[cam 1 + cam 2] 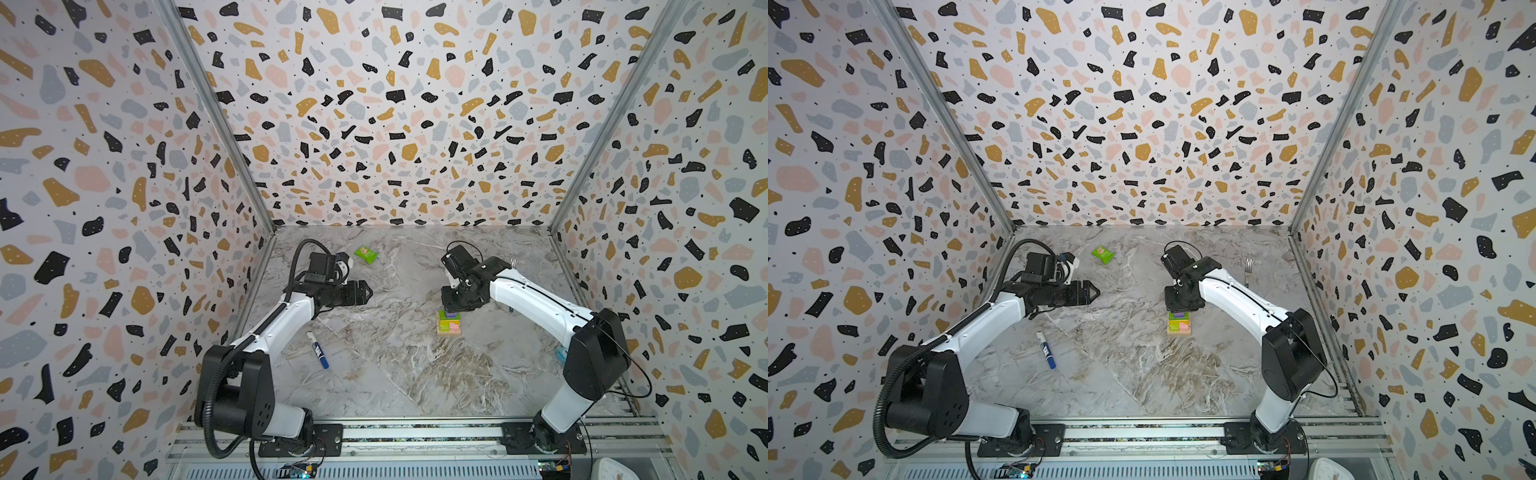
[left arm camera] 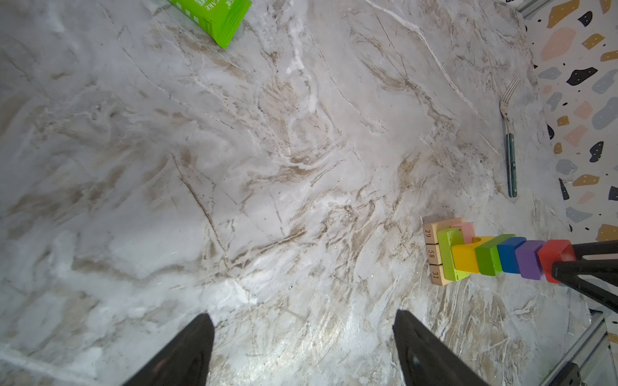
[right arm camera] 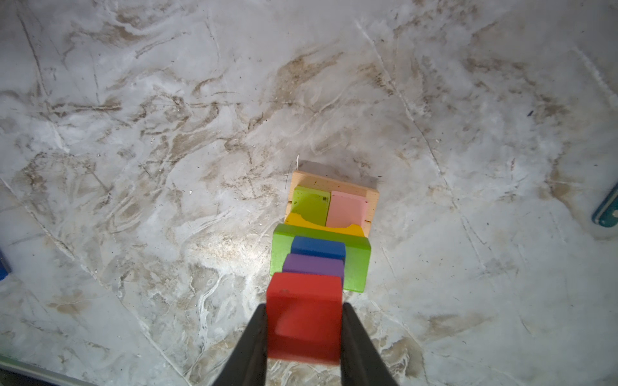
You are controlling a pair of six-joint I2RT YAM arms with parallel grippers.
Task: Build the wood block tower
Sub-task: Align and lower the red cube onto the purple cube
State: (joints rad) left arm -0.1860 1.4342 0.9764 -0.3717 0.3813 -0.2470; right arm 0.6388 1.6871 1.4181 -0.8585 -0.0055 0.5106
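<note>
Squarely the right pincer (image 3: 304,305) clamps the red cube (image 3: 304,331), seating it atop the tower (image 2: 488,259). Left pincer (image 2: 302,315), released, hangs clear at nine o'clock.

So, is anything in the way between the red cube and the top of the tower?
Nothing visible: the right end effector holds the red cube directly over the purple cube topping the tower.

A flat green packet (image 1: 367,254) lay on the marble table (image 1: 374,374), ahead of the left fingers (image 2: 180,354) and clear of them. A blue-capped marker (image 1: 318,350) lay behind those fingers, well apart. A green-handled fork (image 2: 510,133) lay past the right fingers (image 3: 359,347), beside the speckled wall (image 2: 585,100).
</note>
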